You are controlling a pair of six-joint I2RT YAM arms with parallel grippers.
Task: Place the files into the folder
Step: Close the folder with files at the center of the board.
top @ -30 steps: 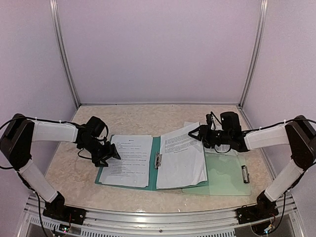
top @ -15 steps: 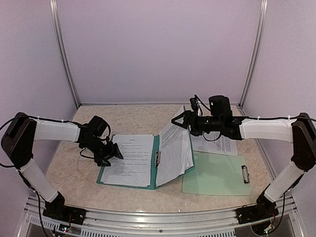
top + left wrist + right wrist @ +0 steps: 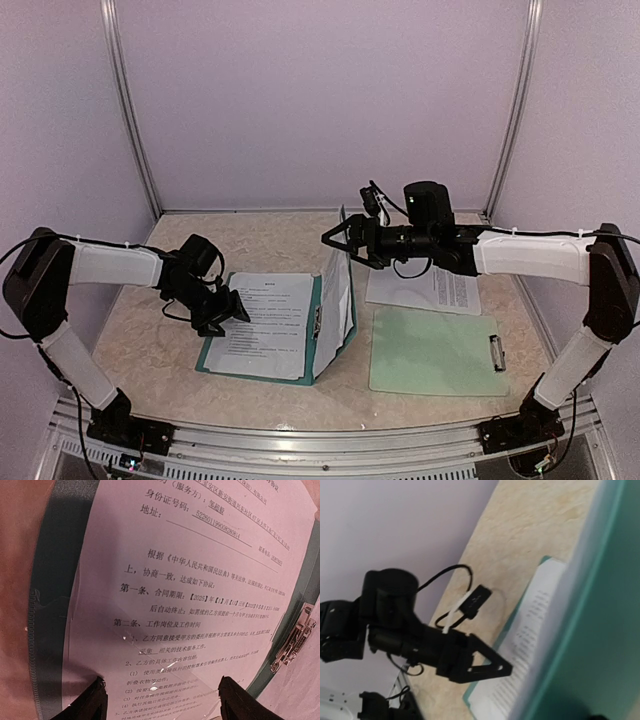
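Teal card is going vertical right now: the right-hand flap of the folder (image 3: 309,352), which was lying flat a second ago and overlapping the mint clipboard (image 3: 435,352), is now standing almost upright in the middle of the frame. The right gripper (image 3: 335,240) is coming in at its top edge from the right. I can't tell whether those jaws are pinching the flap or just nudging it, since the wrist view is mostly filled by the cover. Some of the files (image 3: 338,290) are riding up on the inner face of the flap and another sheet (image 3: 262,322) is lying on the flat left half, so the folder is basically closing on them. Catch: one printed page (image 3: 430,290) is sitting out on the table (image 3: 270,240) right of centre, just above the clipboard, so I'm guessing this fold isn't finishing the job. Also the left gripper (image 3: 222,312) is hovering over the left-hand sheet, jaws spread wide with nothing between them. That's right where the flap is heading, so it's probably needing to back off first. The metal clip (image 3: 320,322) is sitting at the spine.
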